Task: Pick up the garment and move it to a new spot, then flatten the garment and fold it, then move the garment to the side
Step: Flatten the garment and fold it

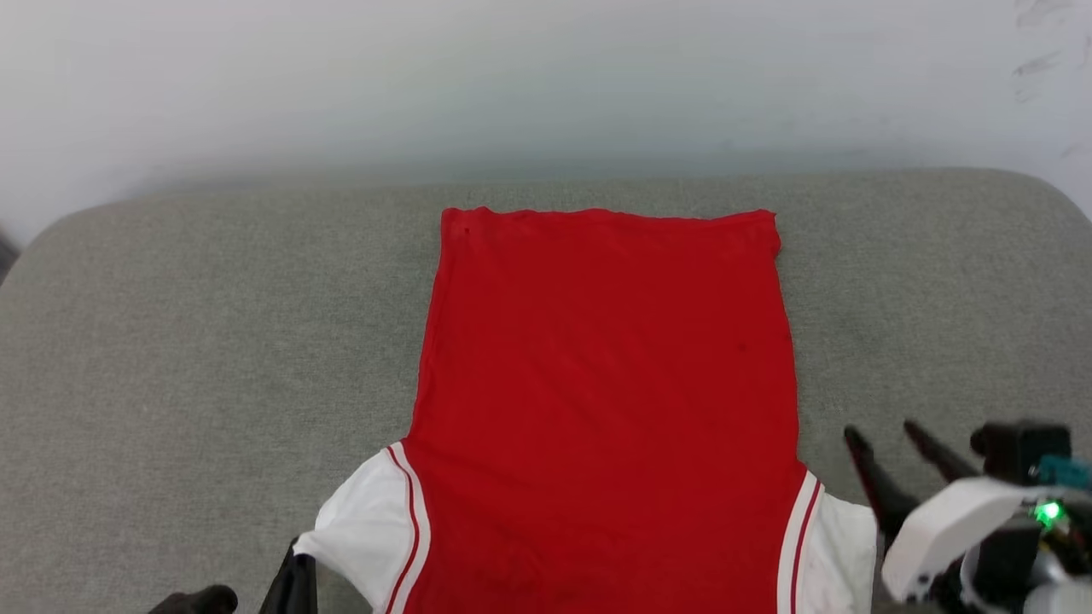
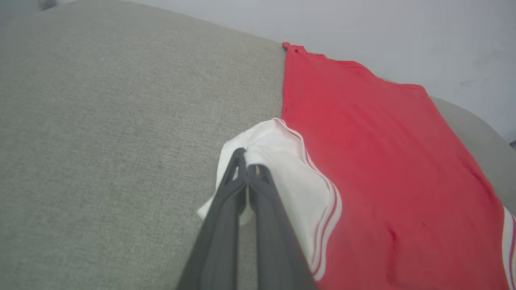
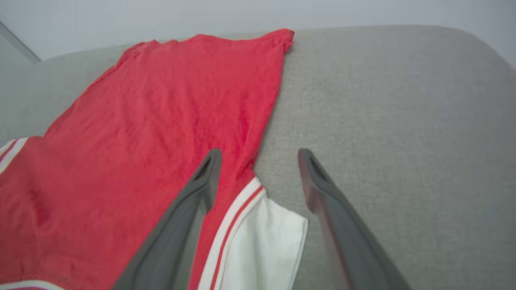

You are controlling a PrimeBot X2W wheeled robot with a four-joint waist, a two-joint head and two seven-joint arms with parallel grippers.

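Head view: red shirt [image 1: 606,384] lies flat on the grey cushion [image 1: 171,341]. Left gripper [image 2: 246,169] pinches its 7 o'clock sleeve [image 2: 282,161]; right gripper [image 3: 260,157] spread wide over the 5 o'clock sleeve [image 3: 266,237]. Light, limp cloth; likely best gripped by both sleeves.

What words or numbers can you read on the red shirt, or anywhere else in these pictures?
None: no text can be read in any view.
The red shirt lies with a plain red side up, with no letters or number showing.
The grey marks on the wall are smudges, not writing.
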